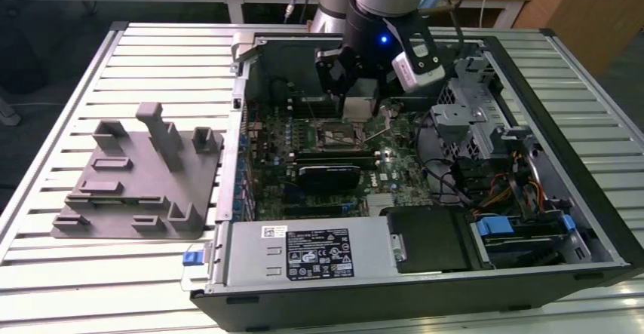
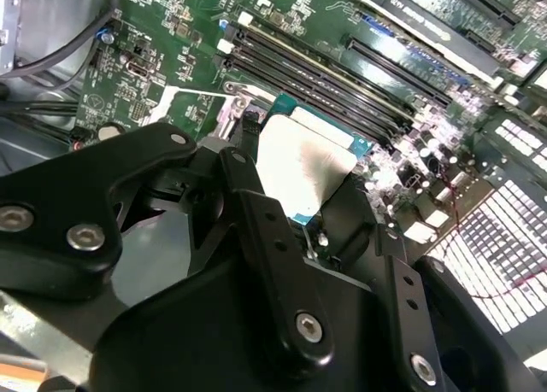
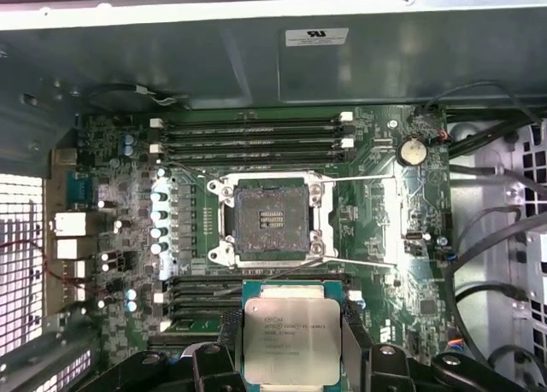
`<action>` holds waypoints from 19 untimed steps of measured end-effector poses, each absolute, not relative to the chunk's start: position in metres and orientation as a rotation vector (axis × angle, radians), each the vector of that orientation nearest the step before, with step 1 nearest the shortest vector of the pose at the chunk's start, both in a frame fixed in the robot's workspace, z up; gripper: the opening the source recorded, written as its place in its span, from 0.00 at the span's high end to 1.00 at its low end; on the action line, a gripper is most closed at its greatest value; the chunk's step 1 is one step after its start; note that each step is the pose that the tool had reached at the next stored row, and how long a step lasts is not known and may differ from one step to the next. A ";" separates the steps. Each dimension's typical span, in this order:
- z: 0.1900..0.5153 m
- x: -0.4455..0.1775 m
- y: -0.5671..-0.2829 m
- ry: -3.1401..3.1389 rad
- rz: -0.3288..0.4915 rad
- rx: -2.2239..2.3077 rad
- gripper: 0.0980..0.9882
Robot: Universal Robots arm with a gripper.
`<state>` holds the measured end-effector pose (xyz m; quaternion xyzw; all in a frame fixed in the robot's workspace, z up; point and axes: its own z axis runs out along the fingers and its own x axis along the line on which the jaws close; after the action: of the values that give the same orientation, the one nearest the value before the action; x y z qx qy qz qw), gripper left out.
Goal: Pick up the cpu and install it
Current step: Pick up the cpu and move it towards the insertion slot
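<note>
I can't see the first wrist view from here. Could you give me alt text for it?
The claw grips the cpu, silvery top showing, above a green motherboard. Beyond it, the square socket sits empty and open, flanked by memory slots.

We see a slatted metal table (image 1: 151, 55) carrying two things: a grey fixture block (image 1: 141, 191) resting flat towards the exterior view's left, and just beside it an open computer case (image 1: 403, 300) lying on its side towards the exterior view's right
</note>
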<state>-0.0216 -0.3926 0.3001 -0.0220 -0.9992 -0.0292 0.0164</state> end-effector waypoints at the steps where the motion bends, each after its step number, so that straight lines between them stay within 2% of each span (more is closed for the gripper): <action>1: 0.298 -0.022 -0.392 -3.107 -0.092 -0.069 0.50; 19: 0.273 -0.025 -0.386 -3.105 -0.128 -0.060 0.50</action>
<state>-0.0251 -0.3863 0.2735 -0.0195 -0.9988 -0.0410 0.0168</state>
